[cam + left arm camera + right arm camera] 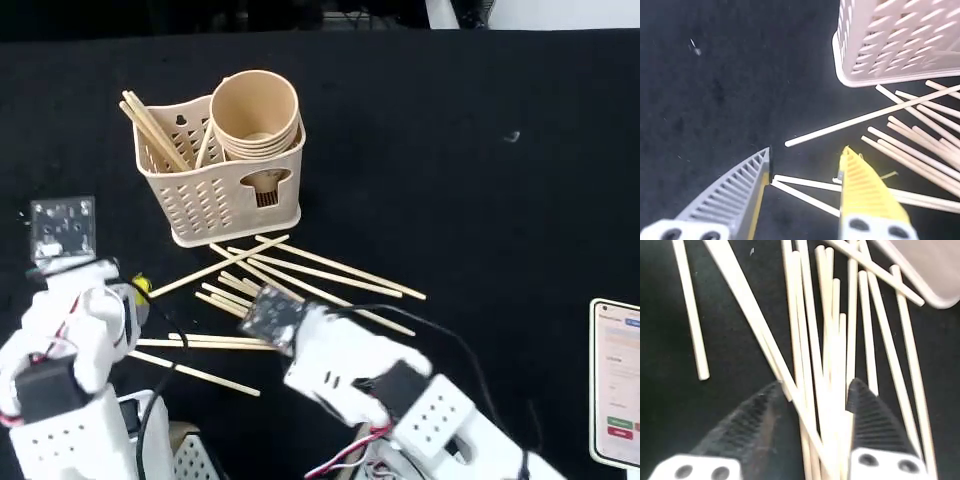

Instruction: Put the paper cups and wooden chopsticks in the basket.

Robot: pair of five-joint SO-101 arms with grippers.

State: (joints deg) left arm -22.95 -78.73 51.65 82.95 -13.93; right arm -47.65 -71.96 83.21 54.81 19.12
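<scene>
A beige slotted basket (215, 195) stands at the back left of the black table. It holds a stack of paper cups (255, 112) and a few wooden chopsticks (150, 130). Several loose chopsticks (310, 272) lie fanned out in front of it. My left gripper (806, 152) is open well above the table, with the ends of two chopsticks (805, 187) showing between its grey and yellow fingers; the basket (890, 45) is ahead of it. My right gripper (816, 385) is open low over a bundle of chopsticks (827, 340), several of which run between its black fingers.
A phone (615, 385) with a lit screen lies at the table's right edge. The two arms' white bodies (70, 370) (370, 385) crowd the front of the table. Bare black cloth stretches to the right of the basket.
</scene>
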